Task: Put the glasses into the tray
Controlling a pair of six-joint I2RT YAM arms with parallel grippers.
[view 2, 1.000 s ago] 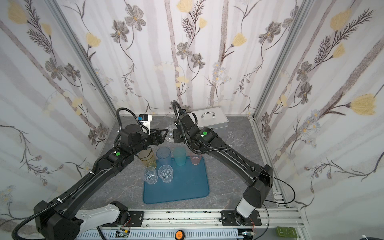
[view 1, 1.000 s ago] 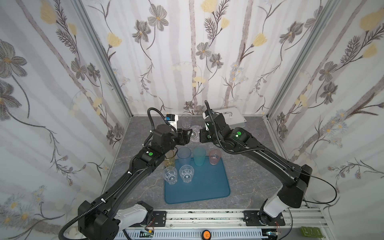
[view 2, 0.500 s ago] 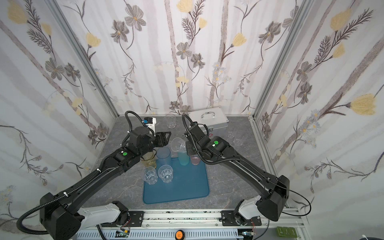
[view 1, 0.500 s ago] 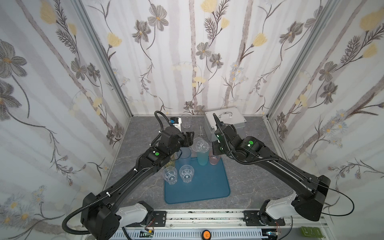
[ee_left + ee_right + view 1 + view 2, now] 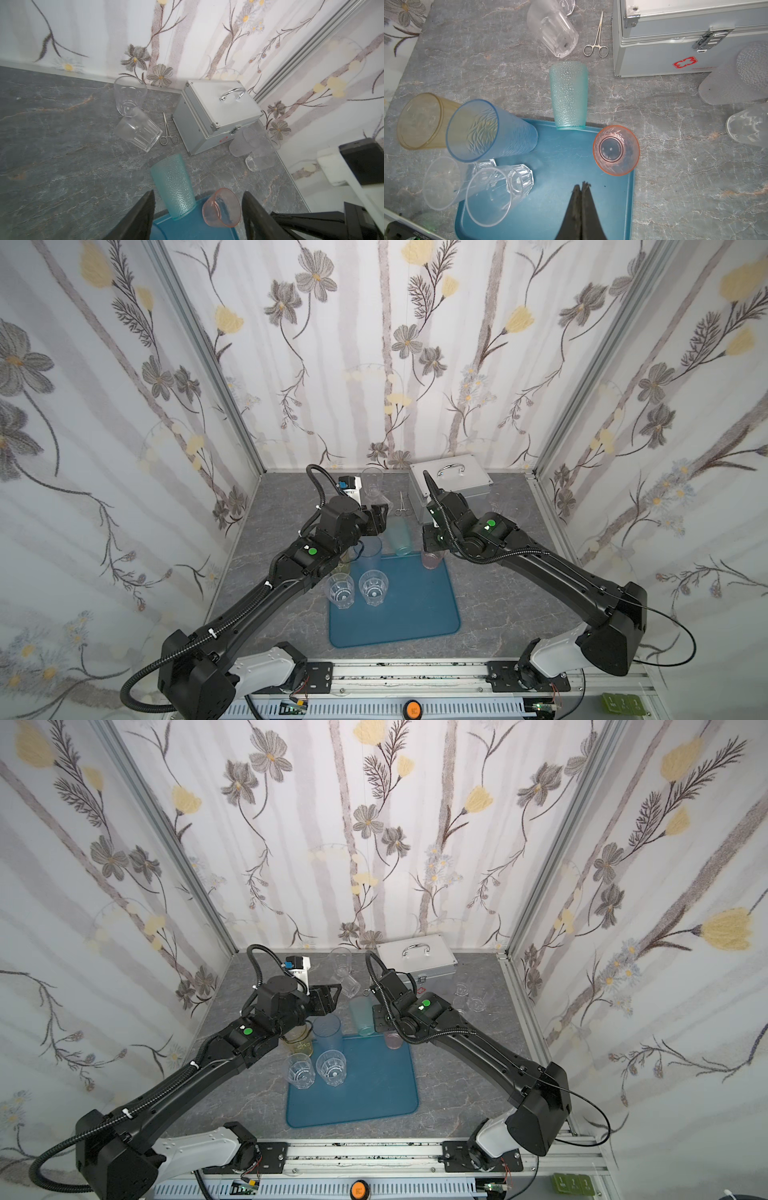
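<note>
The tray [image 5: 411, 614] lies mid-table holding a tall blue glass [image 5: 369, 551], two clear glasses [image 5: 373, 588] and a short pink glass [image 5: 615, 149], a teal glass [image 5: 568, 95] at its far edge. The left gripper [image 5: 198, 194] hangs spread and empty above that far edge, teal and pink glasses just ahead of its fingers; the right gripper [image 5: 581, 186], pressed together and empty, hovers over the tray near the pink glass.

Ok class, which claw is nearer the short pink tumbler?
Right. The right claw, shut, hangs over the tray just beside the pink tumbler; the left claw, open, is farther off, beyond the teal tumbler.
</note>
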